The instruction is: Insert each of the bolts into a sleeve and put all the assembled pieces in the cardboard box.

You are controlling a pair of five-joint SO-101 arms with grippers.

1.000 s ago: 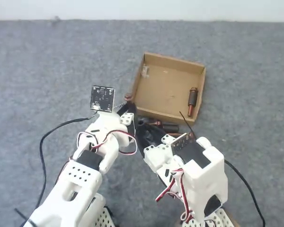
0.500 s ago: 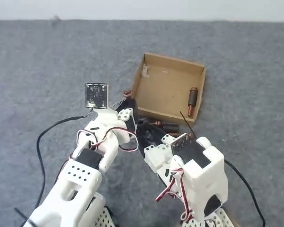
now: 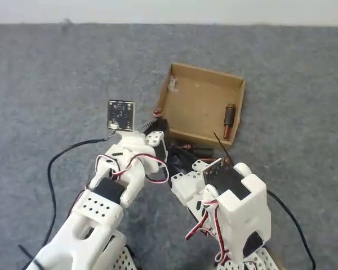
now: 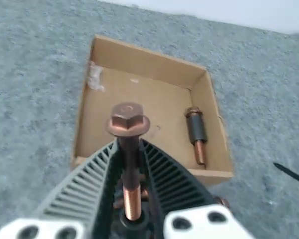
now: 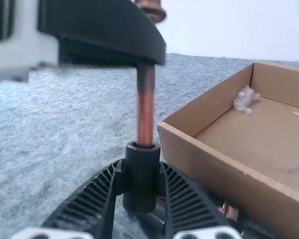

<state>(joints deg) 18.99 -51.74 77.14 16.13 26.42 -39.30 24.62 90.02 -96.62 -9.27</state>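
Beside the cardboard box [image 5: 214,164], left end effector [image 4: 128,147] clamps bolt [image 4: 129,122], right end effector [image 5: 141,167] clamps sleeve [image 5: 139,186]. Tip apparently barely seated; any tilt would jam it.

Copper bolt [image 5: 145,107] upright, tip in black sleeve [image 5: 140,174] beside box [image 5: 219,169].

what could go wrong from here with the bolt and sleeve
1. The bolt is barely inside the sleeve. A slight tilt could jam it or lever the sleeve out of the right gripper.
2. The left gripper clamps along the shank, so it may hit the sleeve before the bolt seats.
3. The box is close and either arm could nudge it.
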